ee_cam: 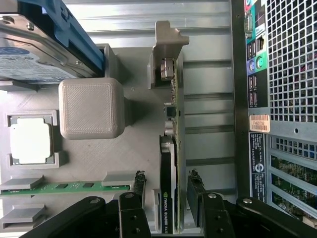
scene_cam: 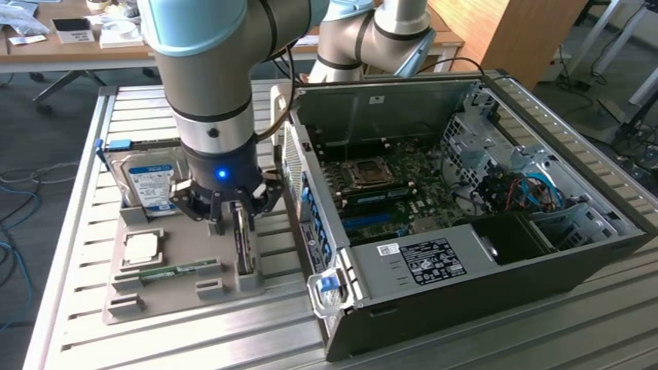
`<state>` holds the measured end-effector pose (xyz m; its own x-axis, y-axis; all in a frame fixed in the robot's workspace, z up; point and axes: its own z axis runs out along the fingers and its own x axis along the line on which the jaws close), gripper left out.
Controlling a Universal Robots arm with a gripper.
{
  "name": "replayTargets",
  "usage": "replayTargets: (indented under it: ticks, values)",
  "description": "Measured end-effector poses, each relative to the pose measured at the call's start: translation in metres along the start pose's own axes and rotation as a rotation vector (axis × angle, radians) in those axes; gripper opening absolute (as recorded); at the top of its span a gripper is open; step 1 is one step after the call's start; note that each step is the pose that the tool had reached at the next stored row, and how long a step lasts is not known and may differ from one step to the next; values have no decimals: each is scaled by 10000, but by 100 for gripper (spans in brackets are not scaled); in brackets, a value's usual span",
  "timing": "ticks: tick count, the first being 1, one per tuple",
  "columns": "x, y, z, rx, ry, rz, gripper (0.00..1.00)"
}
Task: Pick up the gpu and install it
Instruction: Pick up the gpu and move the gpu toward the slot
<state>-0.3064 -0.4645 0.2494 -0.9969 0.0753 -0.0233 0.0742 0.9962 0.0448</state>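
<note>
The gpu (ee_cam: 172, 163) stands on its edge in a slot of the grey holder tray (ee_cam: 133, 148), a thin green board with a black cooler on one face. My gripper (ee_cam: 167, 186) is open and straddles it, one black finger (ee_cam: 139, 184) apart from the cooler side and the other close beside the board side. In the exterior view the gripper (scene_cam: 236, 222) hangs straight down over the gpu (scene_cam: 245, 250), which stands at the side of the tray (scene_cam: 185, 231) nearest the case.
On the tray sit a silver hard drive (scene_cam: 150, 185), a CPU (scene_cam: 141, 247) and a narrow green memory stick (scene_cam: 177, 271). The open computer case (scene_cam: 575, 254) lies just to the exterior view's right, its motherboard (scene_cam: 396, 189) exposed. A slatted metal table (scene_cam: 82, 231) carries everything.
</note>
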Motion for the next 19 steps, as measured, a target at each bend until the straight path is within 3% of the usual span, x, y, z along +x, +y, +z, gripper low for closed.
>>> replayTargets:
  ticks: [19]
  values:
    - [0,-1,103,1,1,-1,47]
